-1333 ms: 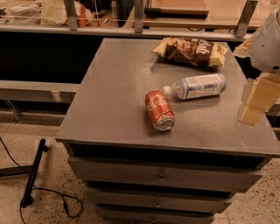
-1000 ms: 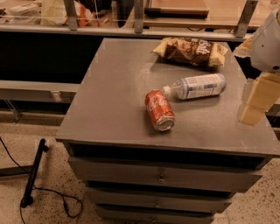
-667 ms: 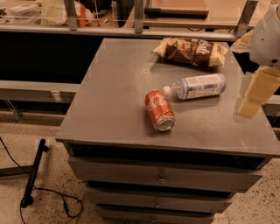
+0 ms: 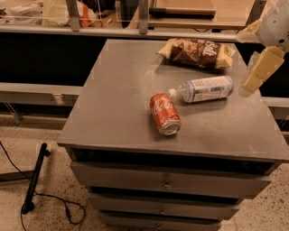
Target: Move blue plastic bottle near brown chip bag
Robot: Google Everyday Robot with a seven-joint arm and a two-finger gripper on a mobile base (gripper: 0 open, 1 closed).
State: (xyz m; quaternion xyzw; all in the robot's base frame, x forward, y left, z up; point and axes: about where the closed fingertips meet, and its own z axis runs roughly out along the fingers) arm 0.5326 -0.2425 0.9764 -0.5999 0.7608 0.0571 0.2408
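Observation:
The blue plastic bottle point(image 4: 204, 89) lies on its side on the grey cabinet top point(image 4: 117, 103), its white cap pointing left. The brown chip bag point(image 4: 198, 53) lies at the back of the top, a short way behind the bottle and not touching it. My gripper point(image 4: 254, 77) hangs in the air at the right edge of the cabinet, just right of the bottle's base and apart from it. It holds nothing that I can see.
A red-orange soda can point(image 4: 165, 113) lies on its side just left and in front of the bottle's cap. The cabinet has drawers point(image 4: 167, 182) below. A shelf with clutter point(image 4: 67, 11) runs behind. A black cable and stand point(image 4: 34, 185) lie on the floor at left.
My gripper has moved toward the back and shifted slightly left toward the bottle's base. The bottle, bag and can have not moved.

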